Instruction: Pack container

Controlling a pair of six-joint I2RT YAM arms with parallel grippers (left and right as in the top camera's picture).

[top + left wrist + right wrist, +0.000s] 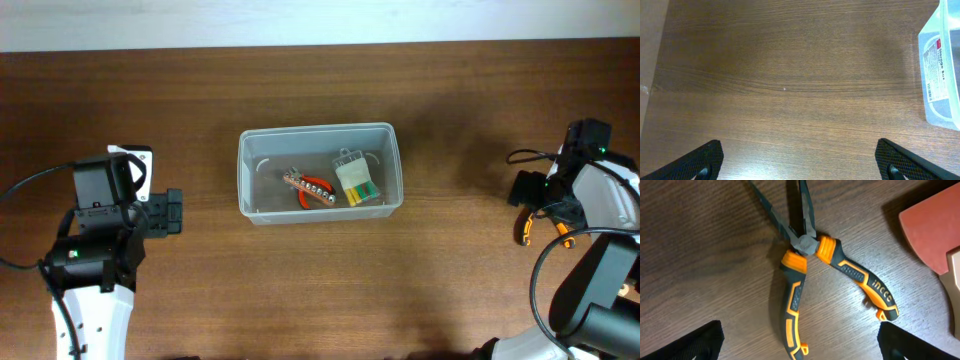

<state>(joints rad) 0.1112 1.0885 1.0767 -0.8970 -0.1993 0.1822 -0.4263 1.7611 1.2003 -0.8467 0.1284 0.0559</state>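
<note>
Overhead: container (318, 129) on wood-grain table (320, 290), pale strip (300, 20) beyond.

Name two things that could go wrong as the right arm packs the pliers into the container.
1. The pliers lie with handles splayed wide. The open right tool above them might close on one handle only, so they could swing or slip.
2. The container already holds a red-handled item and a small pack; the pliers might land on those or catch the rim.
</note>
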